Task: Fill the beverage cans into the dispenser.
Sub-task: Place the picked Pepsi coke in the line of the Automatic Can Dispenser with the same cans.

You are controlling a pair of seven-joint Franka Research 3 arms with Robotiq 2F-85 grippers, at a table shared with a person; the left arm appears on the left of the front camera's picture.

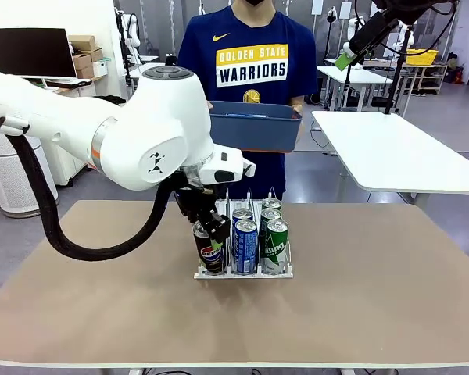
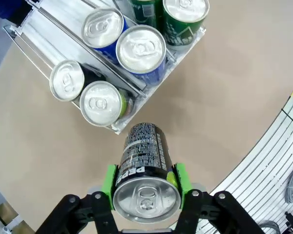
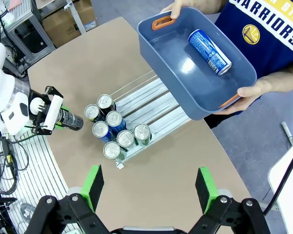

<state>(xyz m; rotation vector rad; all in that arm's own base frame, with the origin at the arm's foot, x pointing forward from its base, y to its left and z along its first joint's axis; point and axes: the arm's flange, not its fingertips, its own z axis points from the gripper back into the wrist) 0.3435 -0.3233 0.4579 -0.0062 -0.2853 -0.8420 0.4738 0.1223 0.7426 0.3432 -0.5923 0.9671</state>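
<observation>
One black Pepsi can [image 2: 142, 146] sits clenched in my left gripper [image 2: 145, 179], low in the middle of the left wrist view. The green pads [image 2: 109, 181] press its sides just under the silver top, and the can hangs upright with its base toward the tan table [image 2: 224, 97]. I cannot tell whether the base touches the tabletop. Its lower end lies just beside the near corner of the dispenser [image 2: 53, 29], outside the lanes. My right gripper [image 3: 149, 187] is spread wide with nothing in it at the bottom of the right wrist view, looking down on the table from well above.

Past the held can, the dispenser takes the upper left of the left wrist view. Two blue cans [image 2: 140, 48] stand one behind the other in its middle lane, and green cans [image 2: 185, 12] stand in the lane at the top edge. Two more silver tops show in the lane closest to the held can, and I cannot settle their colours. All are bunched at the end of the rack nearest my arm.

Farther off, in the upper right of the right wrist view, a person [image 3: 273, 29] holds a blue-grey tub [image 3: 180, 63] in both hands [image 3: 261, 90], off the table beyond the dispenser's far end. One blue can [image 3: 210, 51] lies on its side inside it.
</observation>
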